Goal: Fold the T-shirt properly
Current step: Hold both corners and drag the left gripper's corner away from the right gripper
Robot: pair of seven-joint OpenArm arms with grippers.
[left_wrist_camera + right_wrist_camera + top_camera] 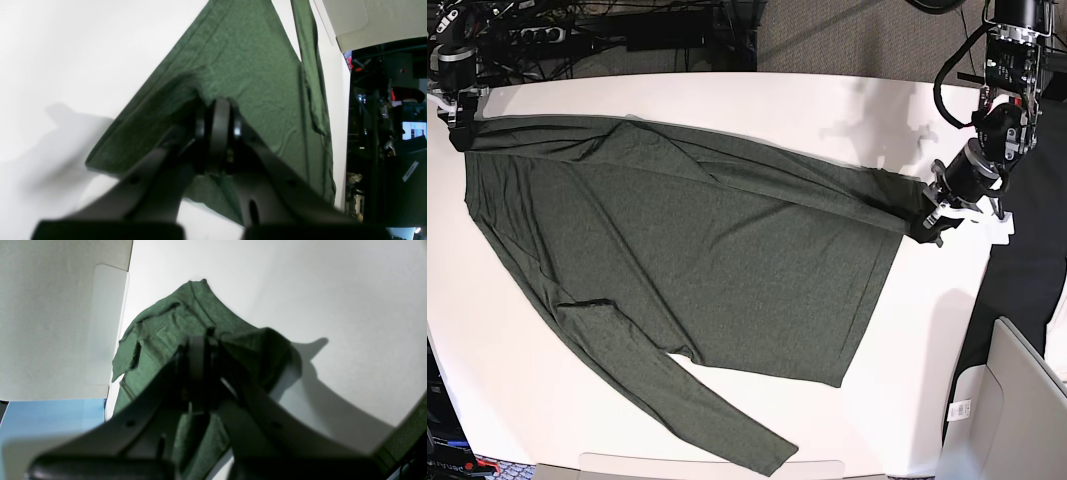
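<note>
You have a white, matte bench (pixel 727 95) under everything, lit hard enough that the arms throw soft grey shadows onto it. Behind its far edge the base view shows a dark tangle of cables and equipment; at the near right corner sits a pale grey box-like panel (pixel 1027 400), and the left wrist view catches a lit screen (pixel 413 130) off in the dim room.

The T-shirt (pixel 687 260) lies spread across most of the bench, a dark olive-green heathered knit, thin and plain, with fine wrinkles running through it. Its top edge is pulled into a taut ridge stretching from the far left corner to the right side. One long sleeve (pixel 697 400) trails diagonally toward the near edge, and a small fold shows in the cloth at the left.

Your left gripper (pixel 218 123) is on the right of the base view, its black jaws clenched on a bunched corner of the T-shirt. Your right gripper (pixel 200 353) is at the far left corner, jaws pinched tight on the other end of that edge, with cloth gathered around them.
</note>
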